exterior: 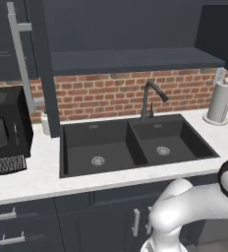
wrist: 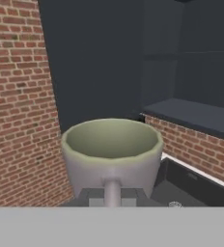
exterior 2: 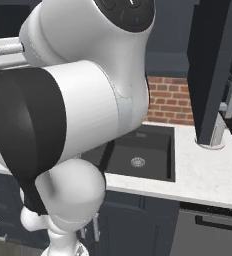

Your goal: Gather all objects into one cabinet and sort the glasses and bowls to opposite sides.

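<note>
Hand view has a brick wall (wrist: 17, 106) on its left, then a dark cabinet door (wrist: 92, 58) showing its broad face, then the open cabinet (wrist: 191, 48) with its flat dark shelf (wrist: 196, 113) at the right. Below the shelf runs more brick, and under that a corner of the black sink (wrist: 191, 185) with a drain just showing. Low in the middle sits the mug (wrist: 111, 154), pale grey-beige, upright, its mouth open to the camera and its loop handle turned toward the lens. It hangs in the air in front of the door, lower than the shelf and left of it. The gripper's dark parts (wrist: 111, 198) press close at the mug's base around the handle, but the fingertips are hidden behind the grey band, so I cannot tell how far they are closed or whether they grip it.

Left base view, from the left: a tall open door with a silver bar handle (exterior: 20, 59), a black appliance (exterior: 5, 128) on the white counter (exterior: 37, 172), the double sink (exterior: 130, 145) with a dark tap (exterior: 150, 98), then a paper-towel roll (exterior: 220, 101). Above the brick the shelf (exterior: 135, 60) is bare. The white arm (exterior: 194, 211) rises at lower right.

Right base view has the arm (exterior 2: 78, 110) looming close on the left, the sink (exterior 2: 143, 155) behind it, and a dark door (exterior 2: 213, 70) at the right.
</note>
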{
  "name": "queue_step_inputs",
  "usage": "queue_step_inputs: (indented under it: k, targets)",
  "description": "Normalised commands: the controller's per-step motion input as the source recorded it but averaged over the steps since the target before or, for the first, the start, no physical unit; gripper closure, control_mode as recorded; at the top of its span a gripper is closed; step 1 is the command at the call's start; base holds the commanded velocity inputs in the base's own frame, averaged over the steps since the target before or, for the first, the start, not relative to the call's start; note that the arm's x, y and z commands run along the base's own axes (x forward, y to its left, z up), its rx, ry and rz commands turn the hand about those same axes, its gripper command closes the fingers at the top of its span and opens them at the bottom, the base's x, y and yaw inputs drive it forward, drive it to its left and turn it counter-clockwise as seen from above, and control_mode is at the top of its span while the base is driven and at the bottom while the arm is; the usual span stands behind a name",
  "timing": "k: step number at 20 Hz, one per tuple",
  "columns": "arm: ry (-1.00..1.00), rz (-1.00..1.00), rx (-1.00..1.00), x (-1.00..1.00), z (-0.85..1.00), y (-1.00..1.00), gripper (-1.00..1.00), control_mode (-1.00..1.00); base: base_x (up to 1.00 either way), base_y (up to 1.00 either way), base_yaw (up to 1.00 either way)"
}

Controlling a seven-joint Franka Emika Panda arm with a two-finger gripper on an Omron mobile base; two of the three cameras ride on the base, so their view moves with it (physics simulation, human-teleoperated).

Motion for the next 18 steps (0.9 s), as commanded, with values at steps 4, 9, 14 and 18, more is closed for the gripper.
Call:
queue_step_inputs:
  k: [4, 9, 14, 18]
  targets:
    - [0.00, 0.00, 0.00, 0.00, 0.00, 0.00, 1.00, 1.00, -1.00, -0.30, 0.03]
    - [0.00, 0.00, 0.00, 0.00, 0.00, 0.00, 1.00, 1.00, -1.00, -0.49, 0.05]
    - [0.00, 0.00, 0.00, 0.00, 0.00, 0.00, 1.00, 1.00, -0.73, -0.93, 0.00]
    - [0.00, 0.00, 0.00, 0.00, 0.00, 0.00, 1.00, 1.00, 0.00, -1.00, 0.00]
